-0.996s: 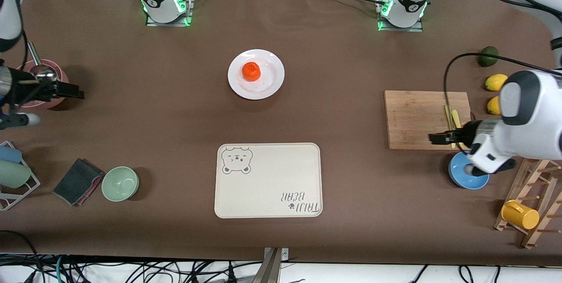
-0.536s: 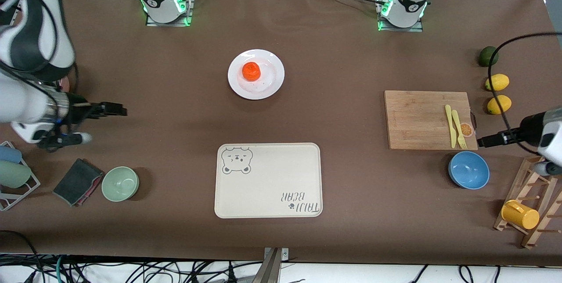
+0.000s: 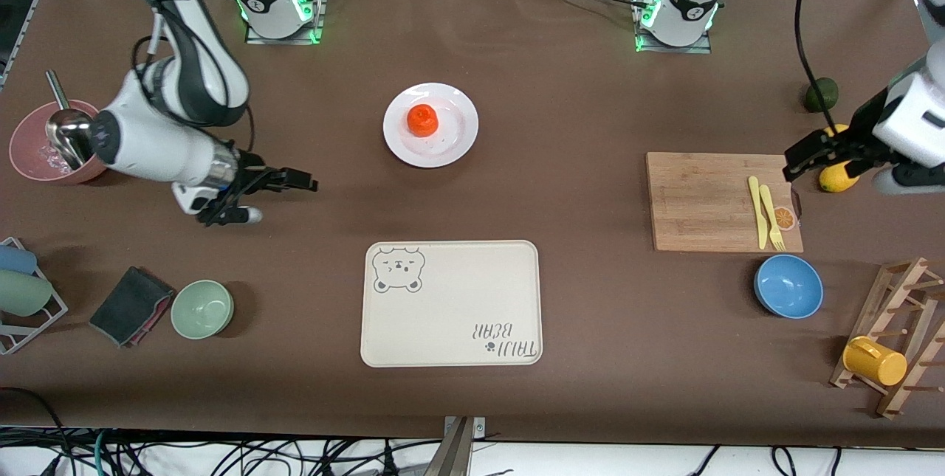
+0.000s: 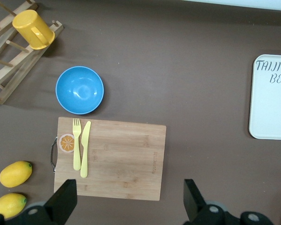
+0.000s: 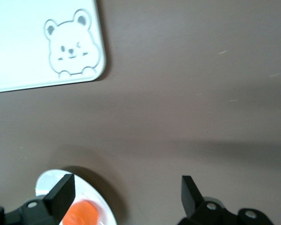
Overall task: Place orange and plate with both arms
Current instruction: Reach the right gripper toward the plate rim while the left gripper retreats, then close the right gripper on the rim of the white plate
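Observation:
The orange (image 3: 423,120) sits on the white plate (image 3: 454,130) in the middle of the table, on the side toward the robot bases. My right gripper (image 3: 304,182) is open and empty, up over bare table beside the plate toward the right arm's end. In the right wrist view its gripper (image 5: 125,194) spans bare table, with the plate (image 5: 102,206) and orange (image 5: 82,214) at one fingertip. My left gripper (image 3: 794,161) is open and empty over the cutting board's end by the lemons. In the left wrist view it (image 4: 129,201) spans the board's edge.
A beige bear tray (image 3: 450,304) lies nearer the front camera than the plate. A cutting board (image 3: 701,199) with yellow cutlery (image 3: 764,212), a blue bowl (image 3: 788,285), two lemons (image 3: 834,179) and a cup rack (image 3: 897,343) are at the left arm's end. A green bowl (image 3: 202,308) and pink bowl (image 3: 29,155) are at the right arm's end.
My right gripper has swung in from the table's end toward the plate. My left gripper has risen higher over the board's end by the lemons.

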